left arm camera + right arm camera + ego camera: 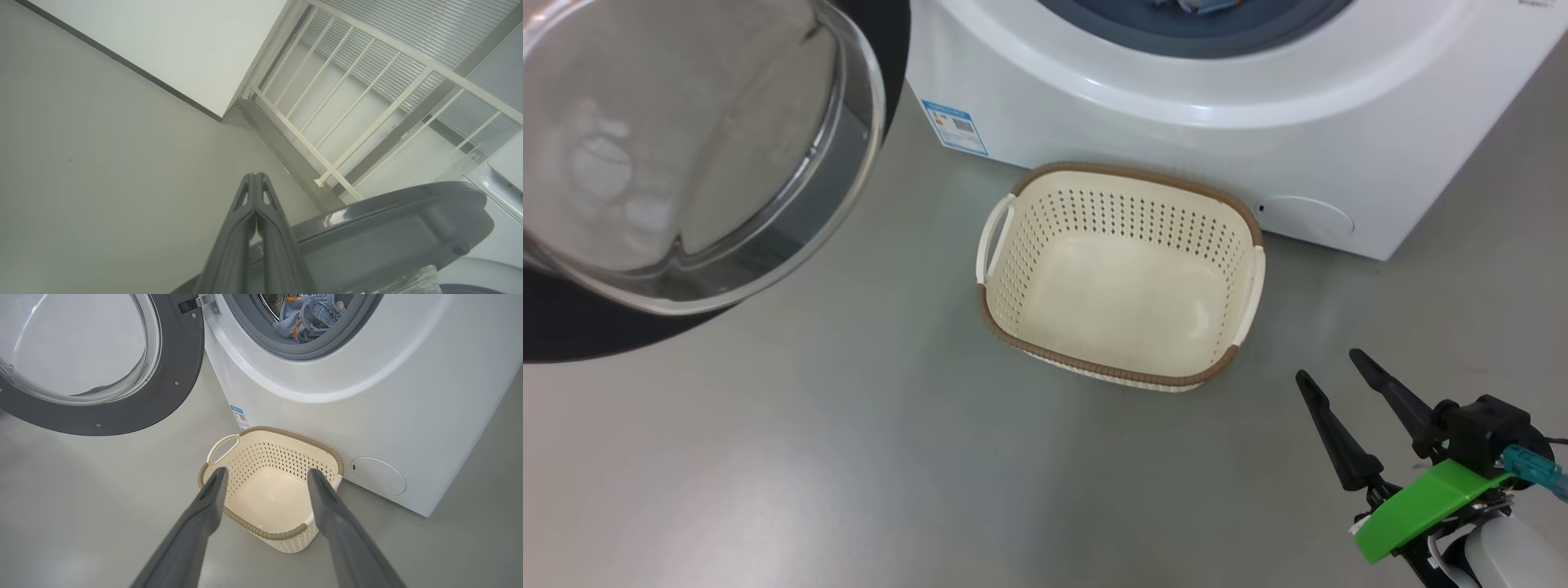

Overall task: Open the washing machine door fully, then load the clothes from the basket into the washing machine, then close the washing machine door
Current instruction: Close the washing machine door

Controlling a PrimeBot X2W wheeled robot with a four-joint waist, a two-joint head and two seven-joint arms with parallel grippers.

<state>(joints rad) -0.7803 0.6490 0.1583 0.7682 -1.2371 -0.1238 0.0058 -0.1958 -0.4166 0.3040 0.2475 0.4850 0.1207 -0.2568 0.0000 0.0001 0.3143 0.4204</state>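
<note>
door: the washing machine door (175, 379) stands swung wide on its hinge, to the left of the washing machine (1176, 139) in the head view, with its inner side and glass bowl facing the robot.
door handling: it looks rigid and fairly heavy for its size. the glossy ring is probably slippery, so a flat push on the ring near the free edge, far from the hinge, should serve better than a pinch. the glass is best left alone.
clothes: the clothes (304, 318) lie bunched in the drum just behind the grey gasket (261, 341). they look soft, limp and light, and a fold near the lip could get trapped by the door.
basket: the basket (1127, 216) is empty and sits on the floor (809, 457) just in front of the machine. it looks light and stiff.
left gripper: the left gripper (255, 176) is clenched on nothing, beside the door's dark rim. i cannot tell if they touch.
right gripper: the right gripper (1330, 364) is spread wide and empty, over the floor near the basket.
step: loading looks done, so only closing the door remains.
surface: smooth grey floor with a faint sheen. the basket would slide easily if nudged.
room: a pale wall (163, 41) and a white railing (347, 122).
</note>
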